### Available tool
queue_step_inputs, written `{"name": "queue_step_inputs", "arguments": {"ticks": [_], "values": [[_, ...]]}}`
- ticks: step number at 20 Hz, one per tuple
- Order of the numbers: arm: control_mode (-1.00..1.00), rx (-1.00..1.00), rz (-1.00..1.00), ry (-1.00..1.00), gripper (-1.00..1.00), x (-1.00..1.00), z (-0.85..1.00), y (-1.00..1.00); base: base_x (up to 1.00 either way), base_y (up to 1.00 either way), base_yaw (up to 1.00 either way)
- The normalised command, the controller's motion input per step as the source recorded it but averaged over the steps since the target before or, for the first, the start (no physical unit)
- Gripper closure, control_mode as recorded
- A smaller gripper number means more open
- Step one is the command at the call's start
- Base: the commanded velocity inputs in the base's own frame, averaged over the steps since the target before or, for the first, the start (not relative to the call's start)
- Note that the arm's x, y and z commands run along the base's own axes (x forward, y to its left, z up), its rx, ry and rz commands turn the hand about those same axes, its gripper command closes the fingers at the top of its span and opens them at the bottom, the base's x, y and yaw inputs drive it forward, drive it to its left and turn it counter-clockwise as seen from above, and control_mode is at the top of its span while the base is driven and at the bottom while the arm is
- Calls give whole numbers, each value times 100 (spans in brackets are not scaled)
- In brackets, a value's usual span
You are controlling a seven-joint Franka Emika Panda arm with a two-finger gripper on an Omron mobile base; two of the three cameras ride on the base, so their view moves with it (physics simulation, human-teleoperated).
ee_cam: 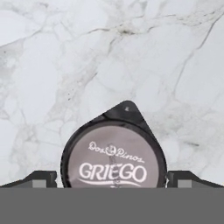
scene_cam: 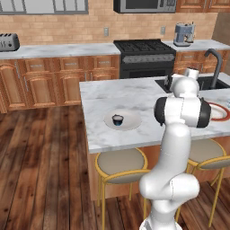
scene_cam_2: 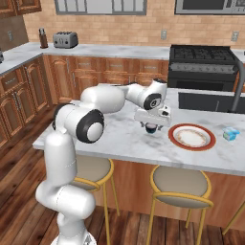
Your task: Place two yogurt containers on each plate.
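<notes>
A dark navy yogurt container (ee_cam: pixel 114 153) with a pale "Griego" lid stands on the bare marble counter. My gripper (ee_cam: pixel 113 177) is open right above it, one fingertip on each side of the cup and not touching it. From the right base view, the gripper (scene_cam_2: pixel 151 124) hovers over that cup (scene_cam_2: pixel 151 129), just left of the red-rimmed plate (scene_cam_2: pixel 191 137), which holds nothing. A light blue boxy container (scene_cam_2: pixel 231 134) lies on the counter right of that plate. Another dark cup (scene_cam: pixel 117 119) sits on the pale plate (scene_cam: pixel 130 122).
Sink and dark faucet (scene_cam: pixel 215 63) lie behind the red-rimmed plate (scene_cam: pixel 220 112). Round stools (scene_cam_2: pixel 181 184) stand under the island's front edge. Stove (scene_cam: pixel 143 54), toaster (scene_cam_2: pixel 65 39) and coffee machine (scene_cam: pixel 183 34) are on the back wall counter.
</notes>
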Motion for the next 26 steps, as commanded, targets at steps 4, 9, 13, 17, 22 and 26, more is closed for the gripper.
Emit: {"name": "queue_step_inputs", "arguments": {"ticks": [4,9,13,17,22,26], "values": [[-100,0,0,0,-100,4,-17,0,0,0,0],[-100,0,0,0,-100,1,-11,0,0,0,0],[-100,0,0,0,100,0,0,0,0,0,0],[-100,0,0,0,100,0,0,0,0,0,0],[-100,0,1,0,100,-1,0,0,0,0,0],[-100,6,13,-12,100,-44,47,19,0,0,0]]}}
